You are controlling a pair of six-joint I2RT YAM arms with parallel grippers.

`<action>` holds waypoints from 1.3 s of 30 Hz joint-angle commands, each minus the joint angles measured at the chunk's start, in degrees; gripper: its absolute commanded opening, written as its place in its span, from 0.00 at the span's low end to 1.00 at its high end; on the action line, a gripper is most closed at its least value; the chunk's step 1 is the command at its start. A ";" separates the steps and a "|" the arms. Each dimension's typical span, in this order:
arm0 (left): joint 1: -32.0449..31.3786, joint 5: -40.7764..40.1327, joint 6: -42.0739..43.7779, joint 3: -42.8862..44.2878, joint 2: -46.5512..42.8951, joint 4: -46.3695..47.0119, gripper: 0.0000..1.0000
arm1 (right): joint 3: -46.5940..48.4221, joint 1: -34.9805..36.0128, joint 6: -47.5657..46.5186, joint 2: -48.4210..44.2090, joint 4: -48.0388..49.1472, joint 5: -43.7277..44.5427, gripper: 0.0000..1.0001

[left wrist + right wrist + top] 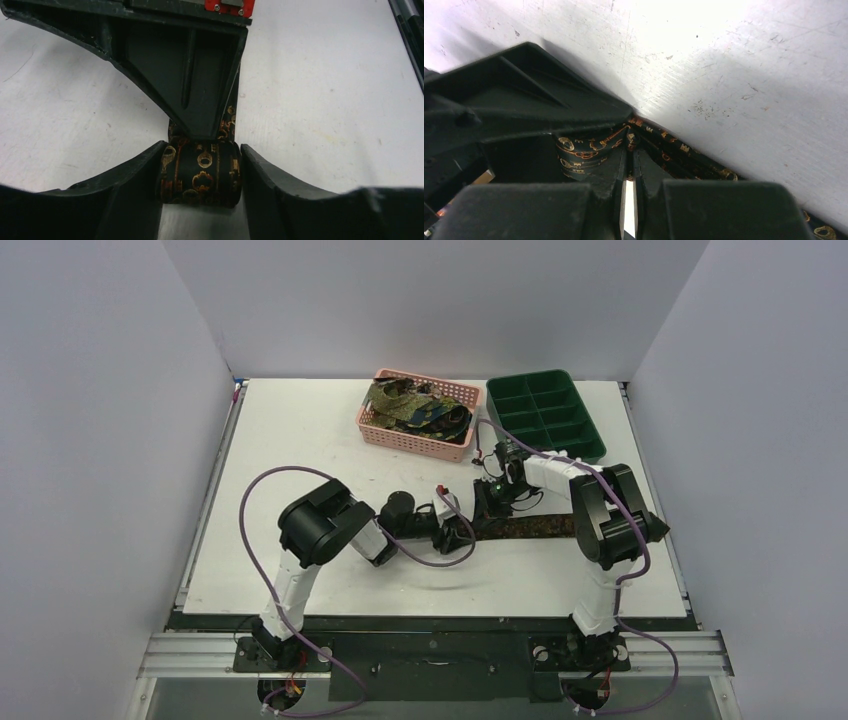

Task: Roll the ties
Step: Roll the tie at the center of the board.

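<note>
The tie [530, 528] is laid flat across the middle of the table [300, 440], its end on the left arm's side wound into a short roll [200, 175]. This roll sits between the fingers of the left gripper [202, 152], which are held apart just beside both roll ends and seem not to squeeze it. The right gripper [630, 150] is closed together, a fold of the tie being nipped at its tips directly behind the roll. The roll should be gripped by its ends and turned evenly along the strip, the flat part being kept taut and straight.
</note>
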 commanded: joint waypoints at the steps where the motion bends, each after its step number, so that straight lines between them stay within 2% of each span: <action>1: -0.90 -1.78 -3.68 0.59 3.68 1.37 0.44 | -3.58 0.29 -1.13 3.96 5.20 11.46 0.00; 4: -0.29 -1.92 -0.96 -0.69 2.57 -1.86 0.26 | -3.63 -0.03 -1.17 2.33 5.54 9.92 0.00; 6: 0.10 -2.36 2.76 -1.82 0.15 -6.98 0.19 | -3.43 -0.72 -1.91 0.24 4.56 8.60 0.02; 7: 0.21 -2.65 4.22 -2.42 -0.71 -9.14 0.19 | -2.95 -1.22 -2.53 -0.55 3.39 7.19 0.05; 10: 0.24 -4.14 9.31 -3.40 -4.43 -17.87 0.18 | -1.34 -4.71 -3.67 -4.36 0.70 3.11 0.25; 12: 0.31 -4.81 11.15 -3.15 -5.76 -22.85 0.19 | -0.22 -5.78 -4.15 -5.90 -1.05 -0.49 0.30; 17: -0.21 -6.27 13.08 -1.64 -6.84 -28.79 0.21 | 0.68 -3.01 -0.29 -7.44 -0.23 -8.35 0.39; 23: -0.29 -7.10 14.32 1.35 -6.36 -33.35 0.22 | -1.70 1.43 6.43 -6.93 5.94 -8.97 0.41; 26: -0.38 -7.25 14.64 1.81 -6.26 -34.23 0.23 | -1.09 1.94 6.53 -5.45 6.36 -7.03 0.41; 28: -0.42 -7.32 14.72 1.88 -6.30 -34.50 0.23 | -0.67 1.91 5.85 -4.32 6.23 -5.25 0.35; 31: -0.37 -7.38 15.20 1.75 -6.61 -34.83 0.23 | -0.52 1.36 3.56 -2.86 4.18 -2.17 0.04; 32: -0.31 -7.34 15.32 1.66 -6.64 -34.88 0.24 | -0.58 1.17 2.99 -2.67 2.85 -0.74 0.00; 35: -0.03 -6.79 15.37 1.43 -6.63 -34.90 0.26 | -1.16 -0.22 0.17 -1.66 0.40 1.39 0.00; 39: 0.49 -5.27 15.02 0.49 -6.85 -31.91 0.50 | -2.69 -2.54 -1.29 -0.10 -0.97 3.80 0.00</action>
